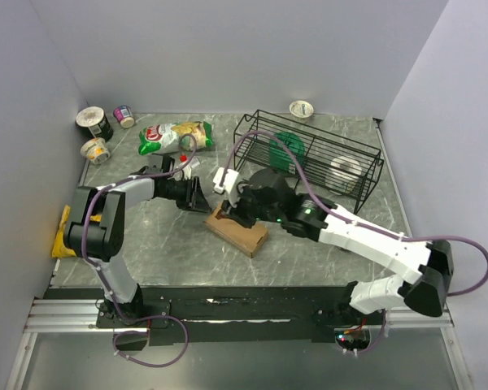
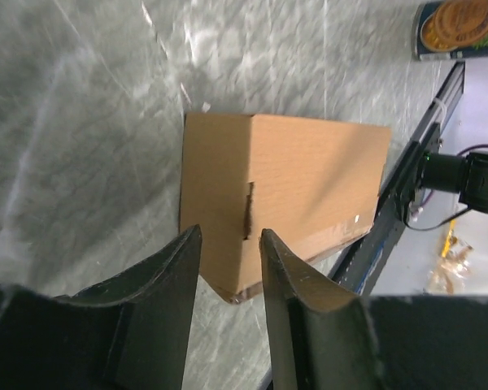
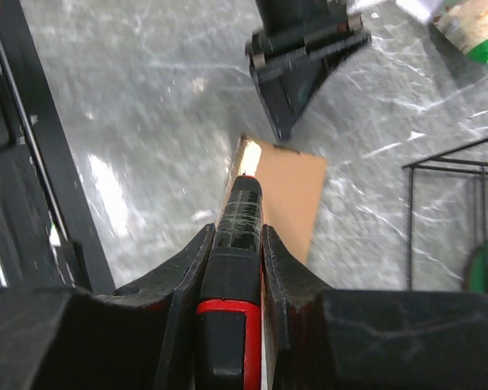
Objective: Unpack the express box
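Note:
The express box (image 1: 241, 234) is a small flat brown carton lying closed on the marble table, left of centre. It also shows in the left wrist view (image 2: 309, 175) and the right wrist view (image 3: 291, 195). My left gripper (image 1: 199, 201) hangs just left of the box's far end, jaws a little apart and empty (image 2: 230, 236). My right gripper (image 1: 233, 210) is shut on a black and red cutter (image 3: 241, 215), fingers tight on both its sides. The cutter's tip sits over the box's left edge.
A black wire basket (image 1: 366, 166) stands at the back right, holding a green item (image 1: 289, 145) and a white roll (image 1: 344, 171). A chip bag (image 1: 175, 136) and several cups (image 1: 93, 123) lie at the back left. A yellow packet (image 1: 63, 233) is at the left edge.

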